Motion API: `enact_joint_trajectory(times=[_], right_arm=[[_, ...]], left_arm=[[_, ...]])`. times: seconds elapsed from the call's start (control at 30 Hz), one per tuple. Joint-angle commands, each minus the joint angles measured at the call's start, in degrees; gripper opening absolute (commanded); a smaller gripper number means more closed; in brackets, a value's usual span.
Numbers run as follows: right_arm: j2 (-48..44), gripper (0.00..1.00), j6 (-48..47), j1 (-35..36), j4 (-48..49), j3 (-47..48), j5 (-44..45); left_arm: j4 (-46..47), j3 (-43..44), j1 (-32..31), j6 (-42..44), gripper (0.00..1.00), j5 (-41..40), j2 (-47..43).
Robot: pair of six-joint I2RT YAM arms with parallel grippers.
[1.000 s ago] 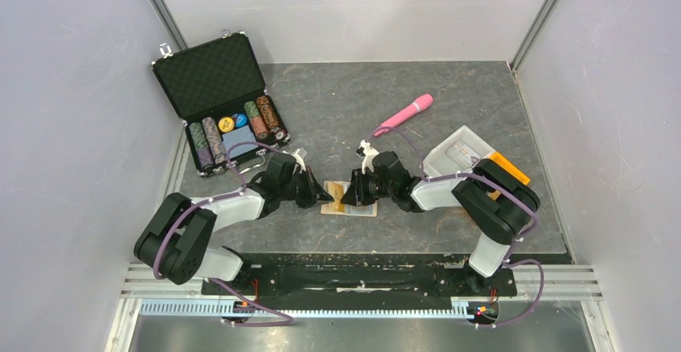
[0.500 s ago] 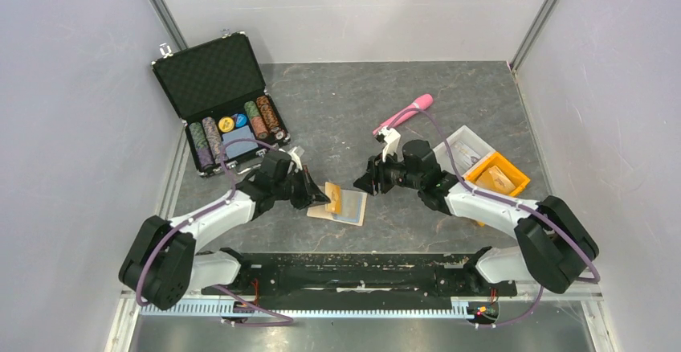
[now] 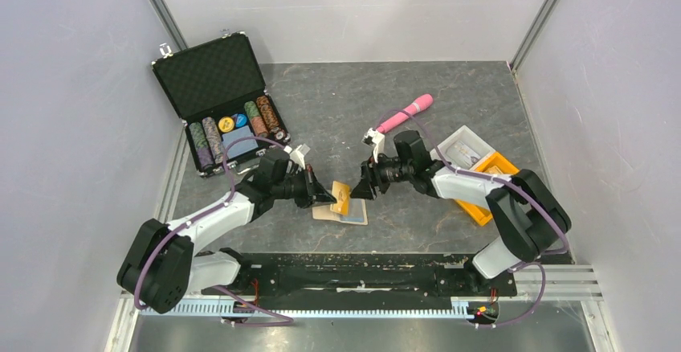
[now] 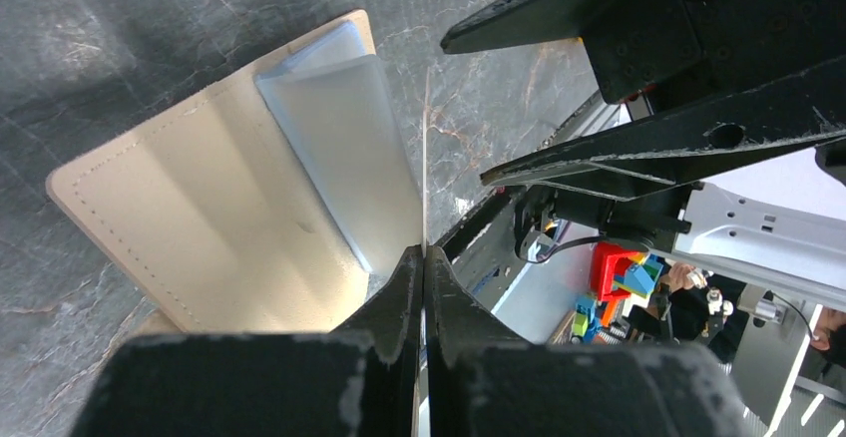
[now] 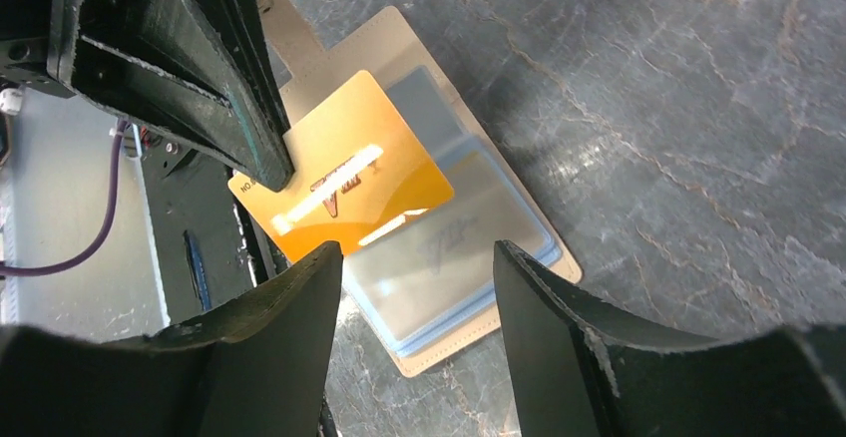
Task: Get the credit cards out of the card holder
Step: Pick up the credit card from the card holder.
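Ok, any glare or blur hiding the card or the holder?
Right wrist view: white glare streaks cross the gold card, washing out its print, and the card holder has shiny clear sleeves. Left wrist view: the left hand sits soft close to the lens; the card shows only edge-on. Top view: even light, faint shadows.

Tabletop (image 3: pixel 337 103): dark grey stone-look w/ pale veins, scuffed toward the front edge. Boxed in on 3 sides by plain pale-grey panels: left wall (image 3: pixel 72 127), back wall (image 3: pixel 345 6), right wall (image 3: pixel 618 127). Aluminium posts (image 3: pixel 161 10) slant up at both back corners. Slotted metal rail (image 3: pixel 321 310) runs along the near edge. Light soft & even, shadows faint (left wrist view shows blurred red/blue clutter (image 4: pixel 617 275) beyond the table, can't tell what).
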Motion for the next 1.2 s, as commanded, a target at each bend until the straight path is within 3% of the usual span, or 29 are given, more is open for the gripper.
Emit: enact_joint_trajectory(times=[0.0,0.5,0.6,0.73,0.83,0.9,0.97,1.0,1.17], right_arm=[[2.66,0.61,-3.96,-0.54,-1.33,4.83,-6.92],[9.36,0.55,-5.85,-0.56,-3.44,11.81,-12.91],[10.26,0.47,-6.23,-0.45,-3.36,12.07,-14.62],[10.55,0.28,-6.73,-0.34,-3.29,11.53,-15.92],[10.25,0.25,-7.31,-0.29,-3.27,10.77,-17.33],[9.79,0.16,-7.34,-0.27,-3.39,10.30,-17.14],[9.38,0.02,-6.85,-0.34,-3.21,10.01,-16.95],[9.23,0.00,-6.28,-0.30,-2.84,9.85,-16.92],[7.88,0.00,-0.37,-0.55,1.87,8.03,-14.65]], left_arm=[[4.56,-0.48,0.01,1.27,0.02,3.44,-0.57],[5.31,-0.44,-0.65,1.78,0.02,3.50,1.68],[5.31,-0.29,-0.69,1.87,0.02,3.57,1.89],[5.22,-0.32,-0.66,1.87,0.02,3.54,2.20],[5.22,-0.25,-0.68,2.04,0.02,3.44,2.63],[5.02,-0.22,-0.69,2.02,0.02,3.20,3.00],[3.92,0.36,-0.69,2.37,0.08,2.68,3.54],[3.25,0.71,-0.65,2.46,0.12,2.21,3.73],[-1.60,2.53,-0.65,3.76,0.41,-0.61,4.31]])
